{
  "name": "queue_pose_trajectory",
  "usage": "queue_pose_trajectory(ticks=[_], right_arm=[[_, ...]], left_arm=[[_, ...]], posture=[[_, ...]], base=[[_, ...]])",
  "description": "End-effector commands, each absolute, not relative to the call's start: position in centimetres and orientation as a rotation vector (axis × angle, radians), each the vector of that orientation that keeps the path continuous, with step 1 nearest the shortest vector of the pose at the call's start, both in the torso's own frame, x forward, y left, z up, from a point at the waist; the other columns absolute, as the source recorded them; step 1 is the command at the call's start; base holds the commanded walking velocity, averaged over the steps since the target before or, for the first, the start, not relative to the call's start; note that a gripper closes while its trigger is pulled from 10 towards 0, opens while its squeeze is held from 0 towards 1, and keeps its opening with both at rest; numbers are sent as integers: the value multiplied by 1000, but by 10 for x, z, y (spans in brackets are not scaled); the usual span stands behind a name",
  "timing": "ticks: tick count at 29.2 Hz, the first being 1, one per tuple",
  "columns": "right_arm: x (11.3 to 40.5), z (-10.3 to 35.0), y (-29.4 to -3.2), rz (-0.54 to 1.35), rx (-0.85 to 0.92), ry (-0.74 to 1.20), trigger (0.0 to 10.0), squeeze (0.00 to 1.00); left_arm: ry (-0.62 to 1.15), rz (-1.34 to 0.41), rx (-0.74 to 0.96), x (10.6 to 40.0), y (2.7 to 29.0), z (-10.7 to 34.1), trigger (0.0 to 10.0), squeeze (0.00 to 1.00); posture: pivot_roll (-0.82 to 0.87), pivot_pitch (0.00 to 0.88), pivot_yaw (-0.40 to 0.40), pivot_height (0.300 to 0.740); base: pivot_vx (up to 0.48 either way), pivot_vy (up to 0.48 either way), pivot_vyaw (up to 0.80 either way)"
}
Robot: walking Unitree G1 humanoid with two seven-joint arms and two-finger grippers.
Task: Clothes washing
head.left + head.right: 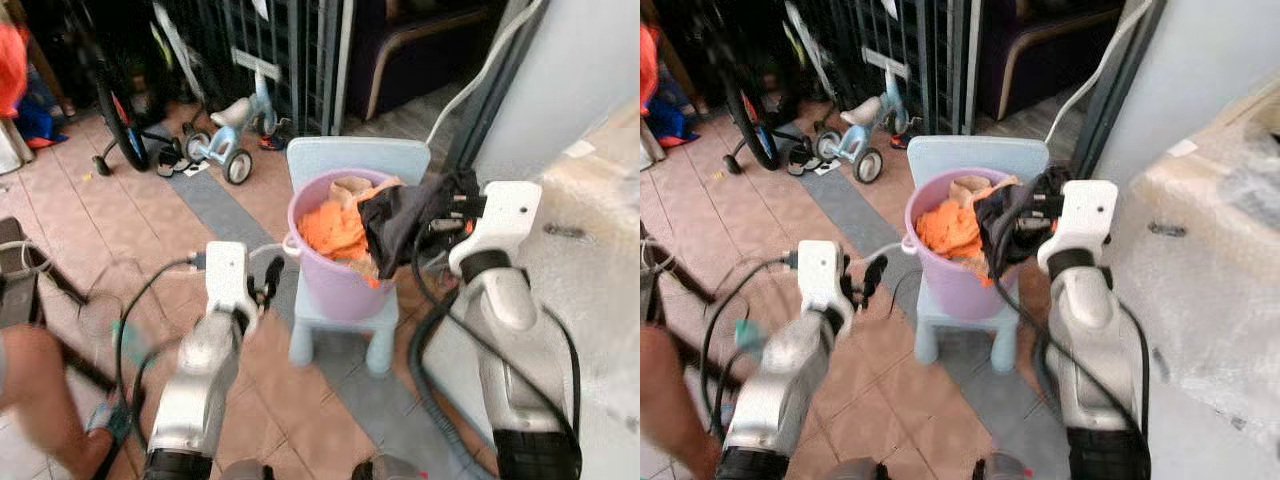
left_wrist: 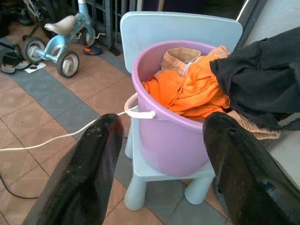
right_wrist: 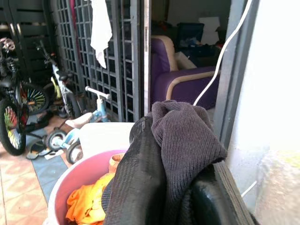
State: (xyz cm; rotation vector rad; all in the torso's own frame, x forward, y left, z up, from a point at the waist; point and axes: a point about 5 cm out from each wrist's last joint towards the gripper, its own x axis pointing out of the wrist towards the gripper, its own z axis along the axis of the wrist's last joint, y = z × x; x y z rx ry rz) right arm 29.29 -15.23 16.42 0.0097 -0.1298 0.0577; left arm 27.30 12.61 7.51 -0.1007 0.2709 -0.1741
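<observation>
A lilac bucket (image 1: 335,280) stands on a small pale blue chair (image 1: 352,160) and holds orange clothes (image 1: 332,230) and a tan garment (image 2: 180,58). My right gripper (image 1: 447,207) is shut on a black garment (image 1: 395,222), which hangs over the bucket's right rim. In the right wrist view the dark knit cloth (image 3: 185,150) drapes over the fingers (image 3: 138,187). My left gripper (image 1: 268,281) is open, low and to the left of the bucket, nothing between its fingers (image 2: 89,173).
A plastic-wrapped washing machine (image 1: 590,250) stands at the right. A child's tricycle (image 1: 225,140) and a bicycle wheel (image 1: 120,125) stand by a metal gate behind. A person's leg (image 1: 40,390) is at the lower left. A white cord (image 2: 61,138) lies on the tiled floor.
</observation>
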Motion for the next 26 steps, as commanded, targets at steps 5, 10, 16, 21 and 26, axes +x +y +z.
queue_pose_trajectory(ticks=[5,10,16,21,26], right_arm=[[296,170,-162,4,-9,-147,10000,0],[298,170,-161,-6,-3,-151,10000,0],[298,174,-168,-74,-42,-178,10000,0],[300,178,-177,-145,-73,-199,10000,0],[305,188,-187,-179,-132,-246,10000,0]], left_arm=[[251,-203,-92,273,127,81,10000,0],[229,-210,-102,280,127,86,10000,0],[226,-244,-113,279,121,87,10000,0],[221,-255,-116,279,121,88,10000,0],[190,-259,-126,286,122,94,10000,0]], posture=[[-85,71,27,740],[-92,77,30,740],[-99,76,37,740],[-100,71,40,740],[-99,67,41,740]], base=[[0,0,-800],[0,0,-800],[0,0,-800],[0,0,-800],[0,0,-800]])
